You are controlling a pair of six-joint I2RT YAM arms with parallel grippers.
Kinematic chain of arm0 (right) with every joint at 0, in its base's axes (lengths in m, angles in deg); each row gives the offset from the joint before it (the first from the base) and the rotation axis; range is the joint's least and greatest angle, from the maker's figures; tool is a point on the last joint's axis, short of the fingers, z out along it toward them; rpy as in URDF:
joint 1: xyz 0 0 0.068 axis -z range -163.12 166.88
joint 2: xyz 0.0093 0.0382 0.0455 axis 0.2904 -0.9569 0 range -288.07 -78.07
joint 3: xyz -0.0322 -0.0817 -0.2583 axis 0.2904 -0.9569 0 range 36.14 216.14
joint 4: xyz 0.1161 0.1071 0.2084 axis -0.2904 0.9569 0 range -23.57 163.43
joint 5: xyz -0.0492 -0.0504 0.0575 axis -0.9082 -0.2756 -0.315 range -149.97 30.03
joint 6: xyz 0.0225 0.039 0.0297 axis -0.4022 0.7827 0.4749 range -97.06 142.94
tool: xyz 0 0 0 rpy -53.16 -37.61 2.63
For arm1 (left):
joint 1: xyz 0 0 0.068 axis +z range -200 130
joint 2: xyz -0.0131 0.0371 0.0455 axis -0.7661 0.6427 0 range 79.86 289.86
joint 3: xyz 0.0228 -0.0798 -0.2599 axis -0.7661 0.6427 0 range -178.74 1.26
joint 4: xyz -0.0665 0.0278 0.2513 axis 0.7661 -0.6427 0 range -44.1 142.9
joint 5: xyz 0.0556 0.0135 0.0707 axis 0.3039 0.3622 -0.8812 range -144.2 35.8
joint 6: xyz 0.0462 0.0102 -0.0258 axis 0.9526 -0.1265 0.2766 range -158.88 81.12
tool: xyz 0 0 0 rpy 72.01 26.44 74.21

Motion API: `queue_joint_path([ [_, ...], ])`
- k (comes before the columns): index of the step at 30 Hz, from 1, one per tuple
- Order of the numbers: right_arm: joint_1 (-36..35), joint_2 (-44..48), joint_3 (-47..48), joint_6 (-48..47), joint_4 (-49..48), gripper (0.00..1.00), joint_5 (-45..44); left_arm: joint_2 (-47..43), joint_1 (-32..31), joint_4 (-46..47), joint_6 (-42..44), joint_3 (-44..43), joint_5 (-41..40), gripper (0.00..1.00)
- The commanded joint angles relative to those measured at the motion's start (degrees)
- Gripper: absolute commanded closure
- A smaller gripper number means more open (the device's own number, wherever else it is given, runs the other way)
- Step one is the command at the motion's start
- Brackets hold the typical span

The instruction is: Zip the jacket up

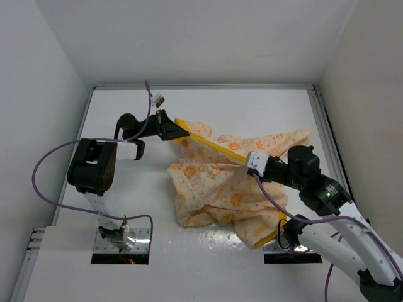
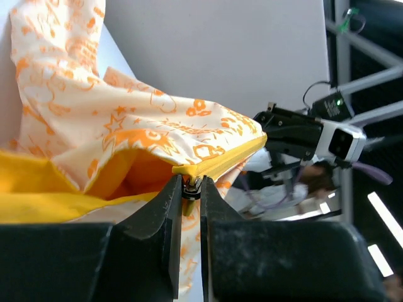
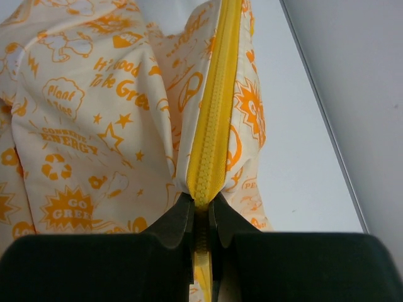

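Jacket (image 1: 214,185) between left tool (image 1: 177,128), right tool (image 1: 249,161)

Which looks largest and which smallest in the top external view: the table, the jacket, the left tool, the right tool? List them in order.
1. table
2. jacket
3. left tool and right tool: both small and too alike to rank

The jacket (image 1: 214,189) is thin cloth, matt and crinkled, its lining just as dull; the zipper (image 3: 214,119) along the jacket's edge is moulded plastic with a faint sheen, its slider (image 2: 191,190) bright metal; the left gripper (image 2: 191,181) and right gripper (image 3: 200,212) at the jacket's ends are matt, grainy black plastic; the table (image 1: 264,110) beneath the jacket is smooth and slightly glossy.
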Motion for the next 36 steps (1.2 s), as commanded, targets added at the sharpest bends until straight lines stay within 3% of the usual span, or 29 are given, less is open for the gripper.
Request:
queue_joint_path([
  [1, 0.93, 2.41, -0.39, 0.67, 0.11, 1.00, -2.47, 0.16, 7.19, 1.52, 11.03, -5.10, -4.13, 1.00],
  [6, 3.04, 0.74, -2.68, 1.72, -4.72, 1.00, -6.50, -0.89, 10.54, -14.07, 26.23, -14.85, -2.81, 1.00],
  [8, 3.30, -1.80, -2.24, 5.57, -9.37, 0.81, -12.36, -1.42, 10.54, -24.48, 36.06, -18.10, -4.11, 1.00],
  [9, 3.74, -5.81, -1.72, 6.64, -10.69, 0.67, -14.41, -2.20, 10.54, -28.12, 39.58, -19.77, -5.17, 1.00],
  [10, 4.87, -8.20, 0.12, 9.87, -14.45, 0.37, -18.95, -2.21, 9.32, -36.16, 46.58, -24.05, -7.44, 1.00],
  [13, 7.25, -11.74, 3.20, 14.97, -15.54, 0.08, -20.32, -2.21, 7.56, -42.47, 53.14, -31.45, -12.27, 1.00],
  [14, 7.52, -12.00, 4.34, 15.61, -15.63, 0.05, -19.97, -1.69, 7.03, -42.48, 53.15, -32.18, -13.86, 1.00],
  [15, 8.48, -12.61, 5.40, 17.44, -14.67, 0.04, -18.40, -1.68, 7.02, -44.39, 53.93, -33.40, -14.66, 0.95],
  [16, 9.27, -12.71, 6.02, 17.98, -13.18, 0.01, -17.77, -1.68, 7.02, -44.41, 53.94, -34.46, -14.67, 0.80],
  [17, 9.72, -12.45, 6.98, 18.59, -12.47, 0.00, -17.07, -1.16, 6.50, -50.33, 54.81, -35.77, -14.67, 0.41],
  [18, 10.76, -12.27, 7.86, 20.17, -11.59, 0.00, -16.63, -0.46, 6.50, -55.35, 56.04, -37.35, -14.67, 0.12],
  [19, 10.95, -11.57, 8.22, 21.23, -9.84, 0.00, -14.97, -0.45, 6.50, -60.97, 60.40, -40.67, -15.45, 0.00],
  [20, 12.26, -10.78, 9.00, 21.50, -7.91, 0.00, -14.00, -0.45, 6.50, -73.12, 63.32, -42.19, -17.46, 0.00],
  [23, 13.23, -9.72, 9.54, 24.83, -4.04, 0.00, -11.53, -3.60, 5.97, -88.05, 74.05, -41.78, -25.61, 0.00],
  [27, 19.02, -9.02, 8.67, 30.11, 7.45, 0.00, -9.42, -15.64, 5.97, -89.15, 82.40, -30.27, -37.65, 0.00],
  [28, 24.34, -9.45, 8.14, 30.55, 8.71, 0.00, -5.50, -19.66, 5.97, -89.15, 83.29, -26.60, -40.22, 0.00],
  [30, 28.25, -10.85, 7.26, 32.22, 11.86, 0.00, -2.58, -22.76, 5.97, -89.68, 84.87, -23.32, -45.05, 0.00],
  [31, 33.40, -12.17, 7.25, 32.66, 12.40, 0.00, 2.75, -23.82, 7.19, -90.37, 84.88, -20.96, -45.60, 0.00],
  [36, 42.66, -19.73, 8.39, 34.78, 12.24, 0.00, 9.73, -28.84, 8.25, -90.91, 86.11, -16.19, -46.13, 0.00],
])
